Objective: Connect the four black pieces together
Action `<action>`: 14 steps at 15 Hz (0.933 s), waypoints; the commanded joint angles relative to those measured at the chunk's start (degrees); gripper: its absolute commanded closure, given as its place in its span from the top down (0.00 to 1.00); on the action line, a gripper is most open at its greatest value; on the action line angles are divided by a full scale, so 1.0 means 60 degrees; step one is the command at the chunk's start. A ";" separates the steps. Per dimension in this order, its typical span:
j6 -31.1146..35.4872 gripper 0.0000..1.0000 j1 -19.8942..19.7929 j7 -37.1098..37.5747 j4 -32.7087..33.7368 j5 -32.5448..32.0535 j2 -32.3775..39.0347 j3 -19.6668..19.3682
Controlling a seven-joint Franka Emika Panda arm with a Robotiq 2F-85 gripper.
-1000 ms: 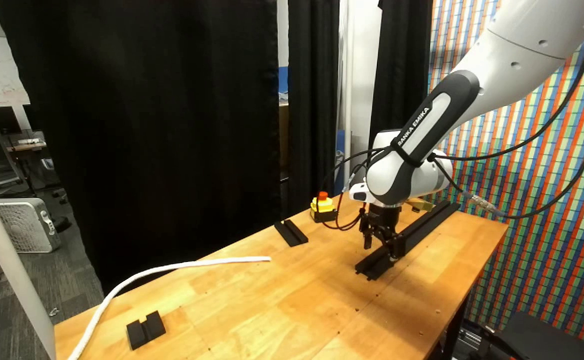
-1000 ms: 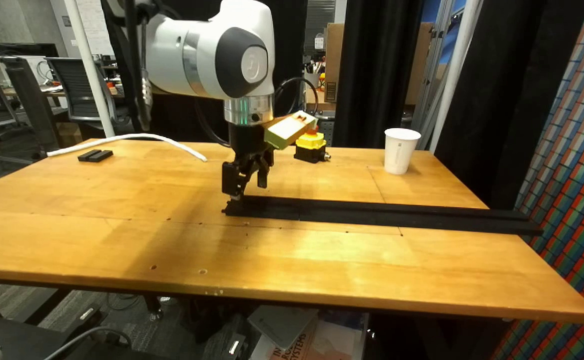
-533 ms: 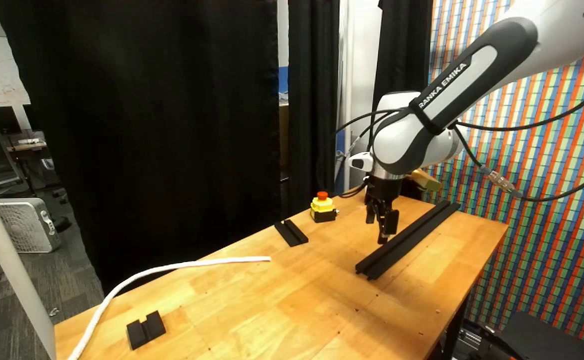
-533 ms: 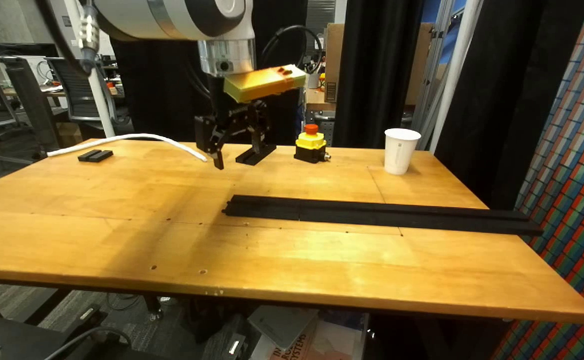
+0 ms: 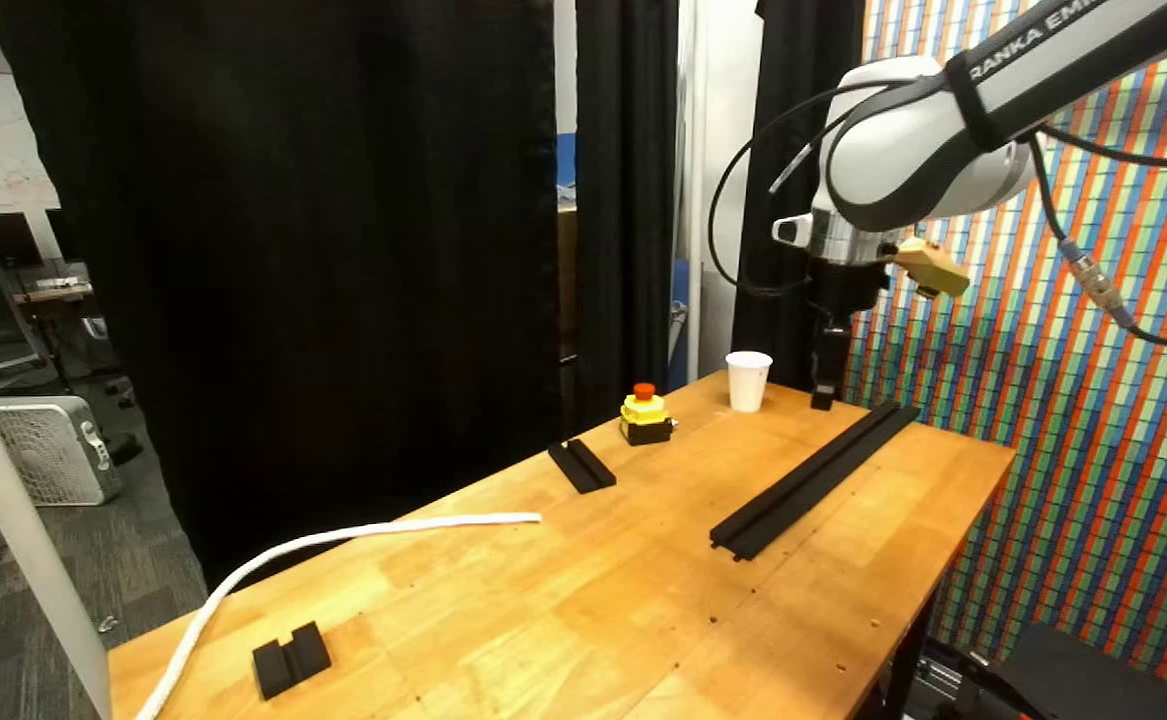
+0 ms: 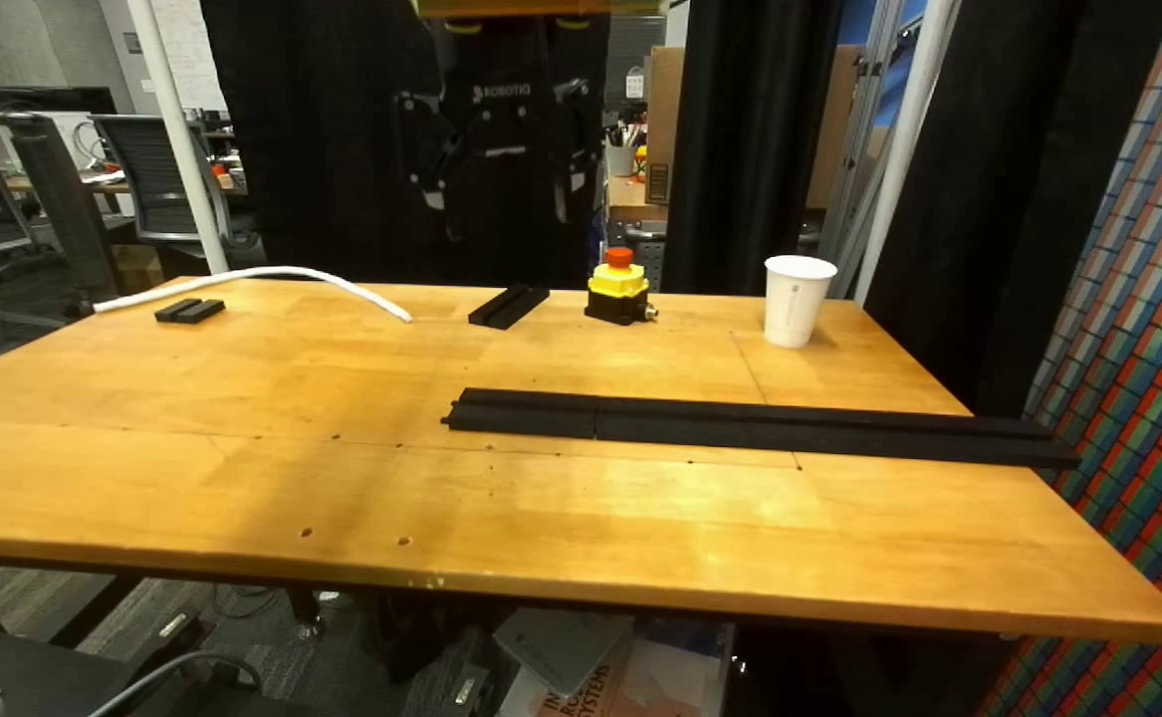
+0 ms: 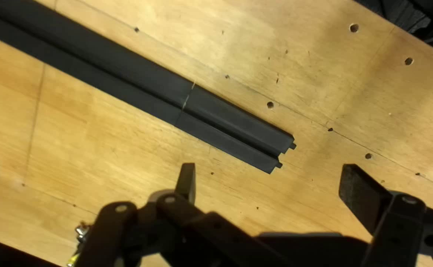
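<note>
You aren't done: two of the four flat matte-black bars (image 6: 762,431) still lie apart, the others joined, reaching the wooden tabletop's (image 6: 740,528) edge; black gripper (image 7: 270,181) empty, fingers spread.

In the wrist view your gripper (image 7: 268,178) has its fingers (image 7: 186,181) spread wide apart, one low and left of centre in the frame, the other at lower right. In an exterior view your arm (image 5: 1093,70) extends from the upper right corner of the frame, sloping down leftward to the bent wrist (image 5: 883,150), the gripper pointing down below it. In an exterior view the gripper's dark housing (image 6: 506,110) faces you at the top, left of centre.
</note>
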 commanded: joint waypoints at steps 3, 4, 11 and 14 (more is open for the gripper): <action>-0.2169 1.00 -0.0476 0.2273 -0.0012 -0.0816 -0.2231 -0.0595; -0.2510 1.00 -0.0596 0.2607 0.0020 -0.0947 -0.2508 -0.0723; -0.3841 1.00 -0.1626 0.4992 0.0150 -0.1717 -0.3572 -0.1260; -0.3760 1.00 -0.1540 0.5131 0.0072 -0.1798 -0.3488 -0.1468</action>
